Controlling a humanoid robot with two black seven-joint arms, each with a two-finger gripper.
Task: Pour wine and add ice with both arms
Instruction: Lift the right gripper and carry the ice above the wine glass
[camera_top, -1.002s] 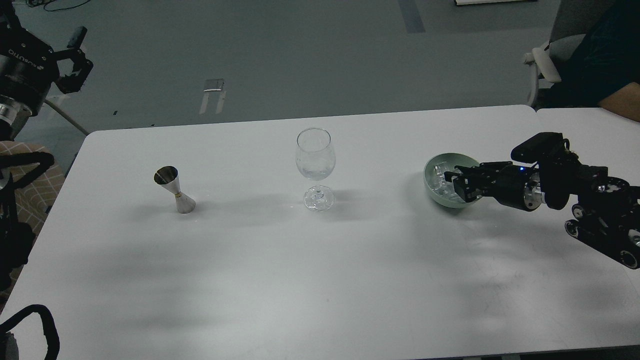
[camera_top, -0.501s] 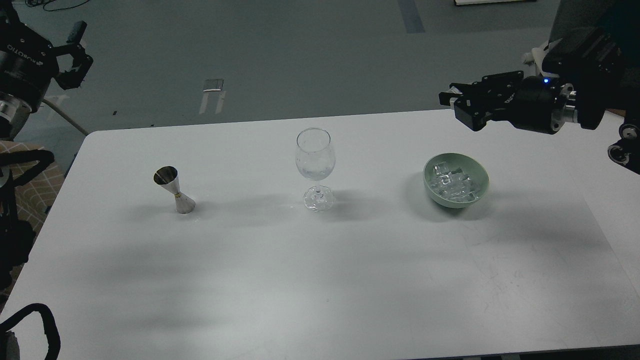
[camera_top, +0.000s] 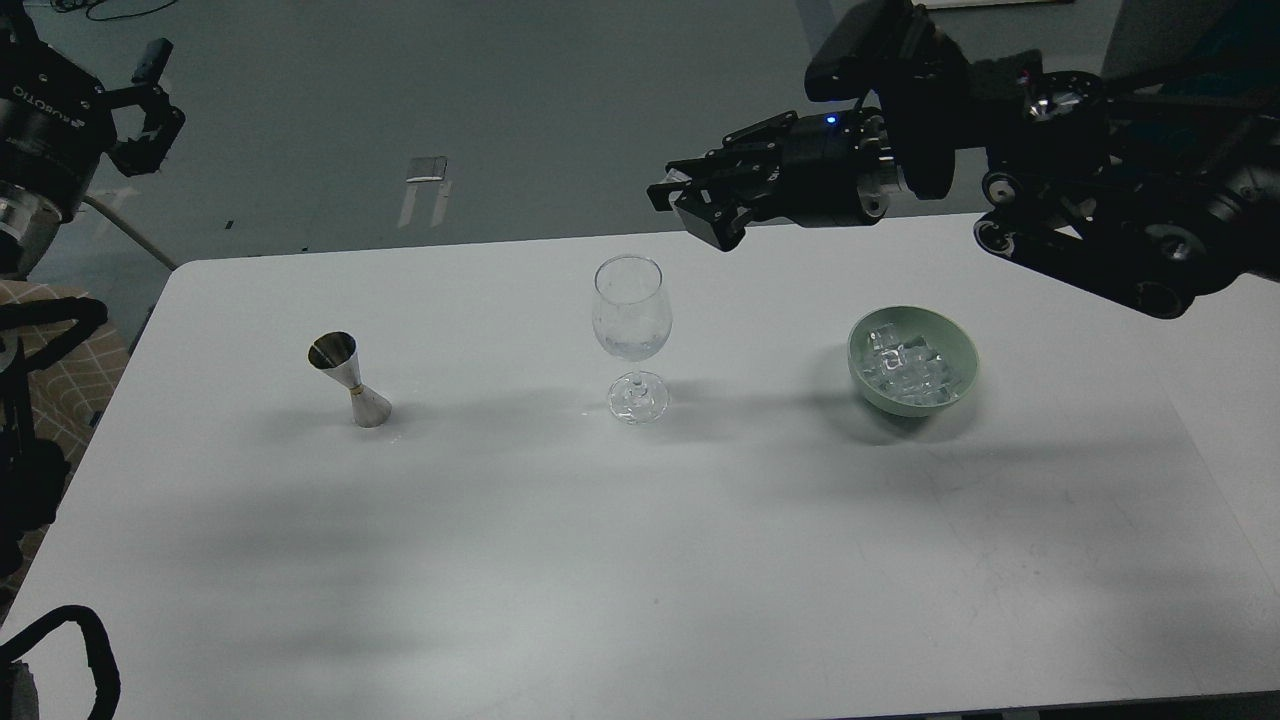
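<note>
The ice cubes (camera_top: 908, 372) lay in the green bowl (camera_top: 862, 368) on the worktop (camera_top: 560, 540), nearer and well right of the right gripper (camera_top: 672, 195), which hung above the wine glass (camera_top: 631, 335); its finger spacing was unclear.

On the white tabletop (camera_top: 560, 560) a wine glass (camera_top: 630, 335) stands upright near the far edge. A steel jigger (camera_top: 350, 380) stands toward the left edge, a green bowl (camera_top: 958, 345) of ice (camera_top: 905, 368) toward the right edge. The right hand (camera_top: 690, 205) hovers above the far edge, near the glass rim; whether it grips anything is unclear. The left hand (camera_top: 150, 110) hangs open beyond the far left corner.
</note>
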